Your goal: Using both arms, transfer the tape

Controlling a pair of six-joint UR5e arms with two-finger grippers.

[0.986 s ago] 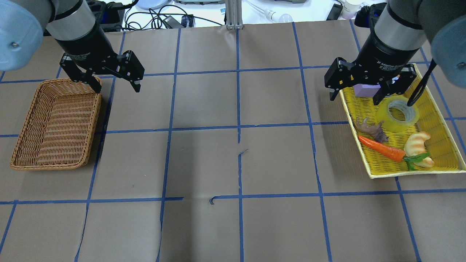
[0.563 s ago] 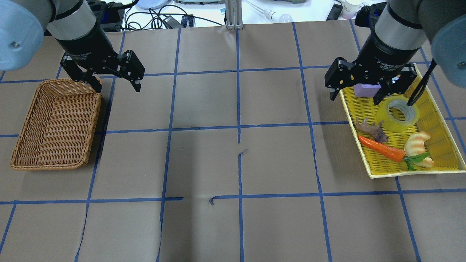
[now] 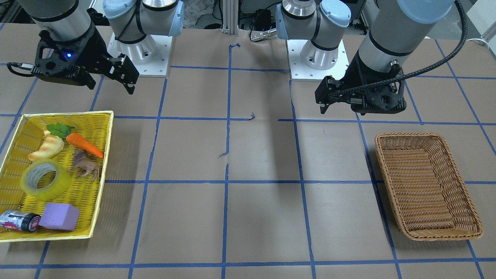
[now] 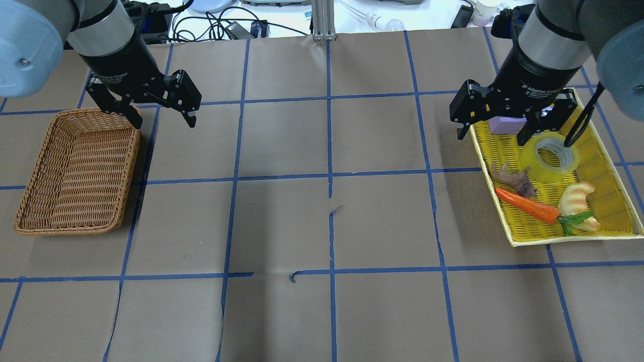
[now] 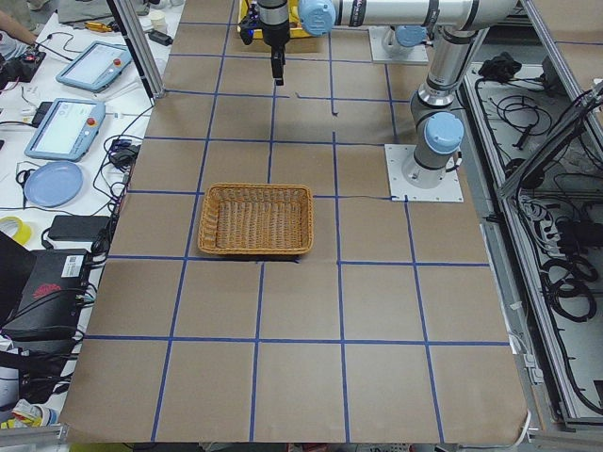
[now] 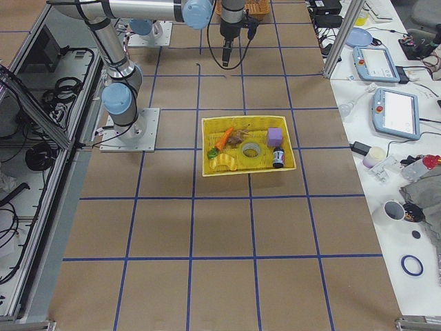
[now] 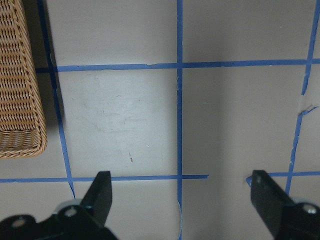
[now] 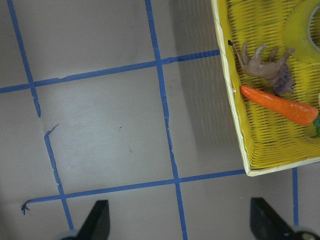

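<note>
Barely beginning, judging by the layout: no pickup, no hand-over, no drop-off yet. Lying empty by the bench's left edge, a rectangular brown woven wicker basket (image 4: 75, 176), ribbed and stiff-looking. Hanging over its far right corner, the black two-finger left gripper (image 4: 163, 120), jaws spread wide, gripping nothing. Hanging towards the bench's far right corner, the black two-finger right gripper (image 4: 492, 137), likewise gaping and empty, just beside the thick roll of translucent yellow packing tape (image 4: 533, 163). Resting flat, hole upward, glossy and smooth, inside the shallow yellow mesh tray (image 4: 573, 239) by the right edge. Remaining: grasping, passing mid-bench, placing, presumably into the basket.
</note>
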